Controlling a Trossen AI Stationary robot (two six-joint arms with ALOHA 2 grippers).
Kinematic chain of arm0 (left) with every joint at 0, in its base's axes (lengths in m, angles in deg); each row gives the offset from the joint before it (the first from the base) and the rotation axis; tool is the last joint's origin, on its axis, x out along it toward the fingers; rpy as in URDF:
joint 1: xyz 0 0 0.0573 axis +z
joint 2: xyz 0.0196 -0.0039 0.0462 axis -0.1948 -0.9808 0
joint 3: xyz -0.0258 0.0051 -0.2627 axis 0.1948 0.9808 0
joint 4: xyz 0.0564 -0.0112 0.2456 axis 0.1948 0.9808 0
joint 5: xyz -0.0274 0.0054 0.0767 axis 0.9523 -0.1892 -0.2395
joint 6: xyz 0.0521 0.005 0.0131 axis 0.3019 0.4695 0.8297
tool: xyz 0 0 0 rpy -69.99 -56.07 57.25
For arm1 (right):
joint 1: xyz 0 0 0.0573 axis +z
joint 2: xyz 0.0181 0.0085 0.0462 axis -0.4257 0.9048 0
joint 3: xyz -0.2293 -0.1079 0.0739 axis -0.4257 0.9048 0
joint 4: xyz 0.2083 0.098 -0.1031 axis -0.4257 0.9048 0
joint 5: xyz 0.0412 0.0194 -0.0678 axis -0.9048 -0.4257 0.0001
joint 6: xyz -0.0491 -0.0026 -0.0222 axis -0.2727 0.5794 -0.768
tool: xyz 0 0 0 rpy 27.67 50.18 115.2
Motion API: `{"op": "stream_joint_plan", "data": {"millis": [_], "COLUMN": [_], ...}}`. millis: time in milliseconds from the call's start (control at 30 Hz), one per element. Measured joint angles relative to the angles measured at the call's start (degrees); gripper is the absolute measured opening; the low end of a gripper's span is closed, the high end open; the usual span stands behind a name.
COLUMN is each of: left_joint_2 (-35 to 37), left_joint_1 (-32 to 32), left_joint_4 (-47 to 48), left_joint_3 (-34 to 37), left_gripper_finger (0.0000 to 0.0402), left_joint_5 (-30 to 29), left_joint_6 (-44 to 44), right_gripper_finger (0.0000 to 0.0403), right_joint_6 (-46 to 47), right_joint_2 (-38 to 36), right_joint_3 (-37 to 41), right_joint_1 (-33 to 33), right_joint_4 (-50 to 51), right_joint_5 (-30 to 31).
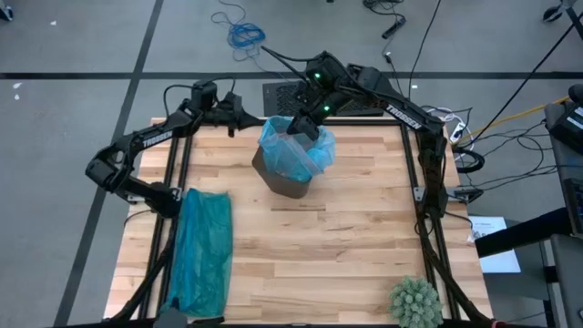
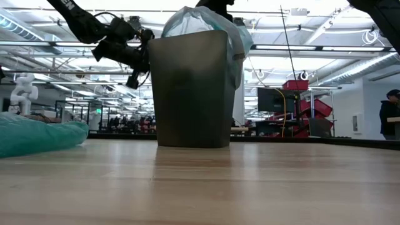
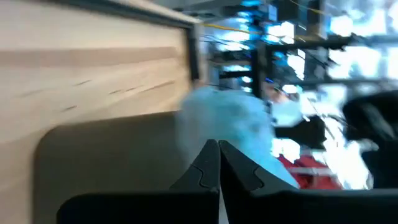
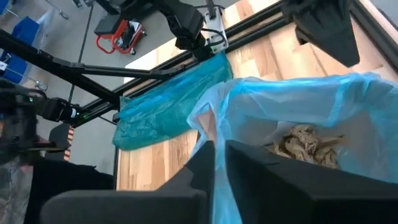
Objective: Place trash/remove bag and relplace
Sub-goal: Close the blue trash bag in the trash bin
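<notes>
One bin [image 1: 290, 182] | two blue bags [image 1: 293, 150] | right end effector [image 4: 219, 155] pinching bag rim | left end effector [image 3: 219, 163] closed, empty

The place was a robotics lab or workshop with an open industrial floor. The wooden worktop [image 1: 346, 237] stood on grey concrete, with loose cables [image 1: 244, 35] coiled and trailing around it. Beyond it, the low view showed long ceiling strip lights [image 2: 294, 47], a monitor [image 2: 270, 99], red bins [image 2: 315, 107] on racks, a small white robot arm [image 2: 22, 87] and a person [image 2: 390, 115] at a bench.
</notes>
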Motion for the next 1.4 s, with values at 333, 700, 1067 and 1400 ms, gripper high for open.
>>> {"op": "stream_joint_plan", "data": {"millis": [333,700,1067,1400], "left_joint_2": [5.3,10.1,9.6,9.6], "left_joint_1": [1.5,0.9,4.1,4.4], "left_joint_4": [-15.3,-15.1,-14.4,-14.4], "left_joint_3": [-6.9,-23.3,-28.2,-28.2], "left_gripper_finger": [0.0005,0.0002,0.0002,0.0002], "left_joint_5": [6.4,10.6,11.2,12.4], "left_joint_6": [0.5,7.5,7.5,7.4], "right_gripper_finger": [0.0176,0.0197,0.0174,0.0164], "right_joint_6": [0.2,-12.5,3.1,10.5], "right_joint_2": [-1.9,-8.9,-5.7,1.4], "right_joint_3": [0.0,-0.1,0.0,0.0], "right_joint_1": [-5.8,1.6,23.7,24.3], "right_joint_4": [-0.1,12.6,20.0,20.9], "right_joint_5": [6.1,7.0,42.9,45.2]}}
